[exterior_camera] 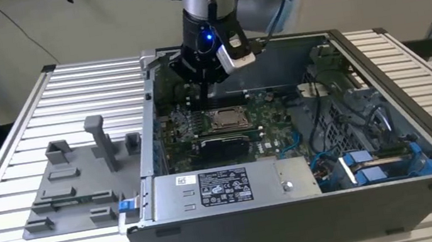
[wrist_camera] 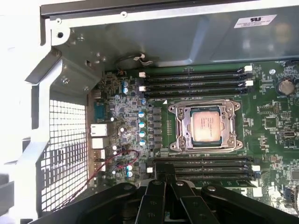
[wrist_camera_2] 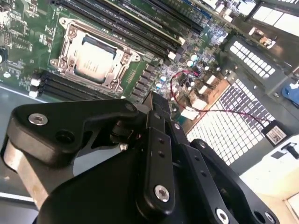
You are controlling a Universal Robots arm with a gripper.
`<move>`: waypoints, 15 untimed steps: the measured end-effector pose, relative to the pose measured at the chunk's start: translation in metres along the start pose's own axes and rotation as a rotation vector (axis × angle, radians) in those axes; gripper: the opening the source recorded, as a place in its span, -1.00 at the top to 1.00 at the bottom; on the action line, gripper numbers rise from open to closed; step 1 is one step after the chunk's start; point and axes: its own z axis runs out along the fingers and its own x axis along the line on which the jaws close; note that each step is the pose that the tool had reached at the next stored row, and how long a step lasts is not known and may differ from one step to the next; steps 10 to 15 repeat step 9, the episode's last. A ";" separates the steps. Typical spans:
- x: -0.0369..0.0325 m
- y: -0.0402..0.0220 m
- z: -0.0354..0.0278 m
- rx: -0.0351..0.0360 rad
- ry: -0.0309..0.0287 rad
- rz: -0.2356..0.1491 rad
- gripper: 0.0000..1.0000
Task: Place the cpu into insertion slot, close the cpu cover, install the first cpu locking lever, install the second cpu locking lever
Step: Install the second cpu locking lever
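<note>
Black and bare of any load, the gripper (exterior_camera: 204,78) hung over the far edge of the green motherboard (exterior_camera: 200,129), and its fingertips (wrist_camera: 163,179) seemed drawn close together in the first wrist view, though how far they were parted could not be told. Largest of all was the slatted white table (exterior_camera: 45,113), on which the open computer case (exterior_camera: 313,209) lay on its side, with a grey fixture tray (exterior_camera: 82,190) of upright pegs just beside the case on the exterior view's left. Inside the case, the motherboard lined the floor; a grey power supply box (exterior_camera: 225,188) with a printed label lay along the case's near wall, and a tangle of dark cables (exterior_camera: 342,116) with blue drive brackets (exterior_camera: 374,165) filled the part of the case toward the exterior view's right. Near the motherboard's middle sat the insertion slot (wrist_camera: 204,126), flanked on two sides by long black memory slots (wrist_camera: 196,77). The cpu cover (wrist_camera: 182,126), a silver frame, lay flat over the slot. Within that frame rested the cpu (wrist_camera_2: 93,59), silvery top upward, seated in the slot and well apart from the gripper.
</note>
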 end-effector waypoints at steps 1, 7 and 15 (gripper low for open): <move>0.0000 0.0000 -0.0001 -0.0001 0.0000 0.000 0.79; 0.0001 0.0001 -0.0012 -0.0001 0.0000 0.000 0.79; 0.0001 0.0002 -0.0014 0.0000 0.0001 0.000 0.79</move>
